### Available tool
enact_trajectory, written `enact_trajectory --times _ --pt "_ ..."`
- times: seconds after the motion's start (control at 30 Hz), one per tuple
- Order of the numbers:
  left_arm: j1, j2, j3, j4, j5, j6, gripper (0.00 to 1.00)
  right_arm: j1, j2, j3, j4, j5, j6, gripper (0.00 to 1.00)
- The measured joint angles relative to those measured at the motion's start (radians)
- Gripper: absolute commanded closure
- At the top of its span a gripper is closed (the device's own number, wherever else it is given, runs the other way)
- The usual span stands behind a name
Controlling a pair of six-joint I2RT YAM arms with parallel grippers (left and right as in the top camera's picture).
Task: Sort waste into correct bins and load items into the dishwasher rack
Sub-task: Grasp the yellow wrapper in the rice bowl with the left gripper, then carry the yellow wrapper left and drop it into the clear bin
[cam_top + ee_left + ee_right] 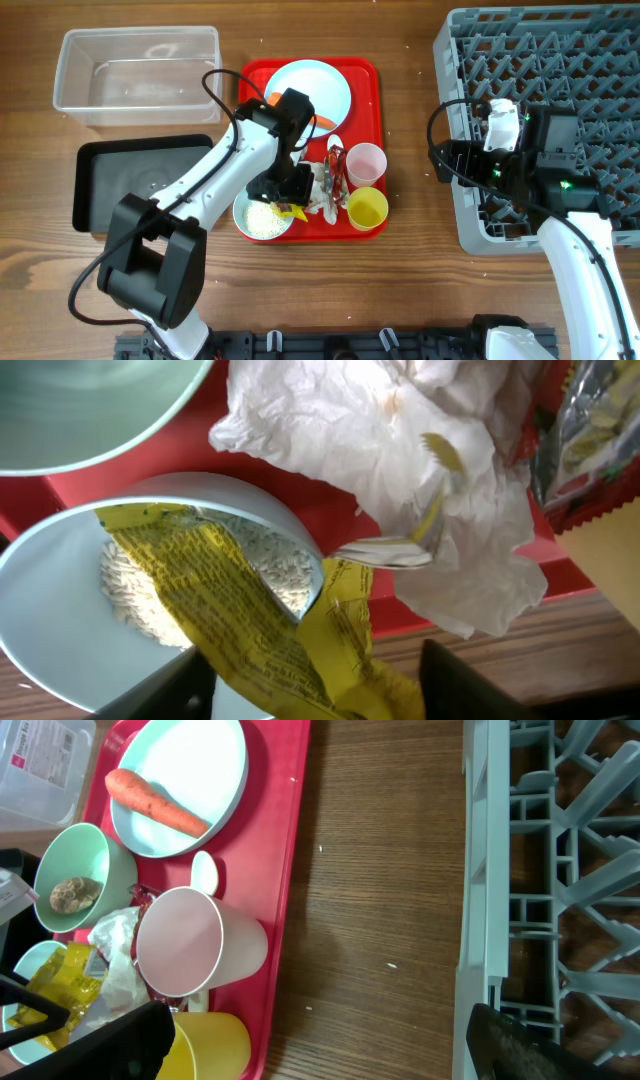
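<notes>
We see a wooden bench [400, 290], the red tray [368, 80] mid-bench. The left gripper [320, 685] straddles the yellow-green wrapper [230, 620], though we cannot tell whether it grips; the right gripper [310, 1042] gapes wide and empty by the dishwasher rack [560, 60].

Two bowls [95, 845] [20, 968], two cups [195, 945] [210, 1045], one plate [195, 765], one carrot [155, 802], one spoon [205, 872].

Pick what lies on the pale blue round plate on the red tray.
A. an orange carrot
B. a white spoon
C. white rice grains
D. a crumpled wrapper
A: the right wrist view shows the orange carrot lying across the pale blue plate.
</notes>
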Motion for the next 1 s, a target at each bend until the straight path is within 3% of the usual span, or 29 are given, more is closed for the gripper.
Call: enact_trajectory --times 0.1,0.37,0.47,0.57,0.63,0.7,0.8,0.83,0.87,0.9,0.93,1.0 --pt "0.000 0.000 -0.001 0.000 0.025 0.000 0.96 0.000 0.000 0.000 0.000 0.000 0.000 0.04" --pt "-0.006 0.001 0.035 -0.127 0.077 -0.007 0.96 0.000 0.000 0.000 0.001 0.000 0.000 0.04" --pt "0.023 0.003 0.190 -0.210 0.032 -0.008 0.96 0.000 0.000 0.000 0.002 0.000 0.000 0.04" --pt "0.074 0.002 0.422 -0.237 -0.108 -0.008 0.96 0.000 0.000 0.000 0.002 0.000 0.000 0.04" --pt "0.133 -0.002 0.501 -0.159 -0.220 -0.008 0.96 0.000 0.000 0.000 0.003 0.000 0.000 0.04" --pt "0.228 0.000 0.508 0.035 -0.329 -0.014 0.96 0.000 0.002 0.000 0.002 0.000 0.000 0.04" --pt "0.367 0.033 0.510 0.222 -0.386 -0.018 0.96 0.000 0.002 0.000 0.003 0.000 0.008 0.04" --pt "0.420 0.061 0.511 0.279 -0.399 -0.019 0.90 0.000 0.002 0.000 0.002 0.000 0.008 0.04" --pt "0.463 0.095 0.511 0.309 -0.403 -0.020 0.67 0.000 0.002 0.000 0.003 0.000 0.009 0.04" --pt "0.497 0.130 0.511 0.343 -0.397 -0.024 0.28 0.000 0.002 0.000 0.003 0.000 0.009 0.04" --pt "0.528 0.174 0.511 0.377 -0.376 -0.022 0.00 0.000 0.002 0.000 0.002 0.000 0.010 0.04" --pt "0.561 0.233 0.511 0.381 -0.354 -0.027 0.00 0.000 0.002 0.000 0.002 0.000 0.012 0.04"
